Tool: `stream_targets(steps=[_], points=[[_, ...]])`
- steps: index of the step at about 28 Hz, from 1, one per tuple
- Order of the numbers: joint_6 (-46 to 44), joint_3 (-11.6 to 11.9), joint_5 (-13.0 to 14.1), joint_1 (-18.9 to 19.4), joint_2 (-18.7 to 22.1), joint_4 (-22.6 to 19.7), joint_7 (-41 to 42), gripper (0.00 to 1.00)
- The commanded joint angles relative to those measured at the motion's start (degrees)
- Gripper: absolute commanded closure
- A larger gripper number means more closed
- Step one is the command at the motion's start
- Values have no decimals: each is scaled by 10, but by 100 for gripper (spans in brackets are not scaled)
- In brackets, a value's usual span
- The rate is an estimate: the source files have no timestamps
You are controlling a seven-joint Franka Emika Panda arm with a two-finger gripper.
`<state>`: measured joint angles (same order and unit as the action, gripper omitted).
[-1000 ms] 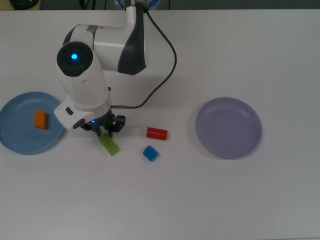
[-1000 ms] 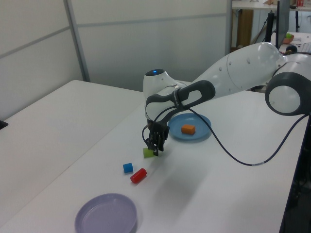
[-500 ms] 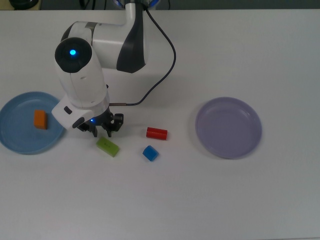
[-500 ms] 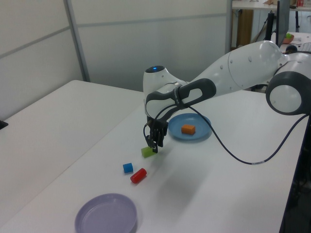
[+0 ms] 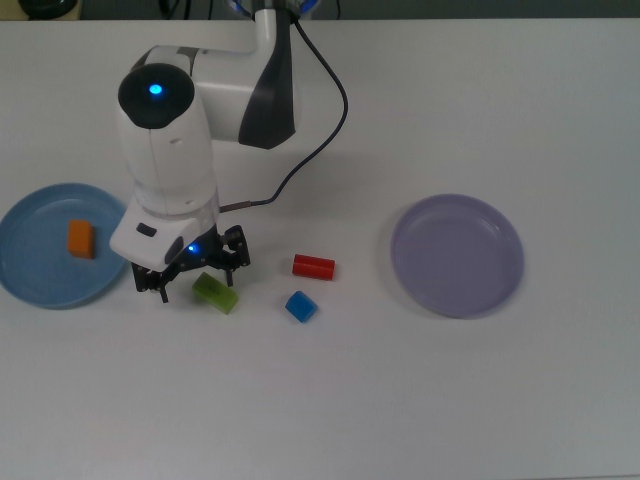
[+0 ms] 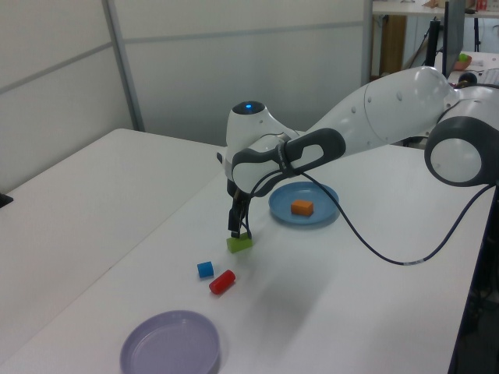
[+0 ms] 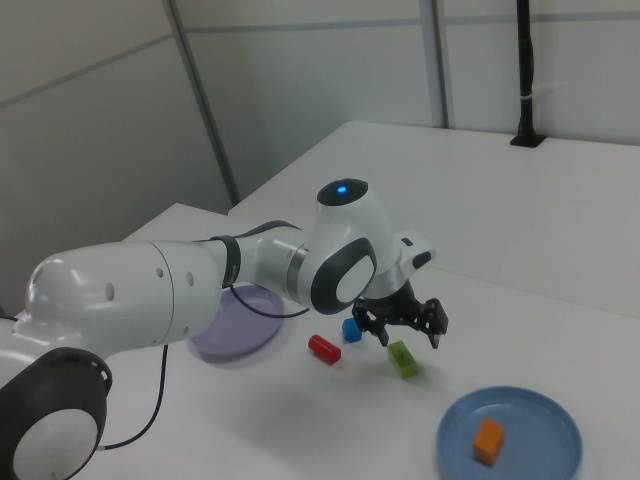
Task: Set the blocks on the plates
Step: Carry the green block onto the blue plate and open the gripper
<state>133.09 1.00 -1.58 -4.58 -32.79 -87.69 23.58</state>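
White counter, grey wall panels behind. By its top-view left edge the light blue plate (image 5: 45,275) holds the orange block (image 5: 80,239). Spread wide and empty, the tool (image 5: 192,272) hovers over the lime-green block (image 5: 216,292), which lies just toward the top view's right of centre between the fingers, long axis diagonal.

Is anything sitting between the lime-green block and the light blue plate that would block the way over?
Nothing visible does. In the top view the lime-green block lies on bare table to the right of the light blue plate, with only the open gripper above it. The red block and blue cube lie on the far side.
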Motion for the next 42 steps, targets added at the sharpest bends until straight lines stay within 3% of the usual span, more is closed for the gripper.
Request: stream_targets(steps=[1,5,8,9,12,15,21,25,32,37,42], points=[[14,1,-12,12,-20,16,38,0],[14,1,-12,15,-26,10,41,4],[14,1,-16,17,-32,8,40,16],[14,1,-25,23,-38,8,40,26],[13,1,-34,24,-39,8,37,36],[8,1,-34,25,-38,7,38,39],[2,5,-33,23,-34,3,35,82],[-13,6,-33,19,-32,4,35,97],[-49,8,-28,2,-18,5,35,100],[-73,8,-22,-35,10,8,35,100],[-86,8,14,-86,31,9,37,100]])
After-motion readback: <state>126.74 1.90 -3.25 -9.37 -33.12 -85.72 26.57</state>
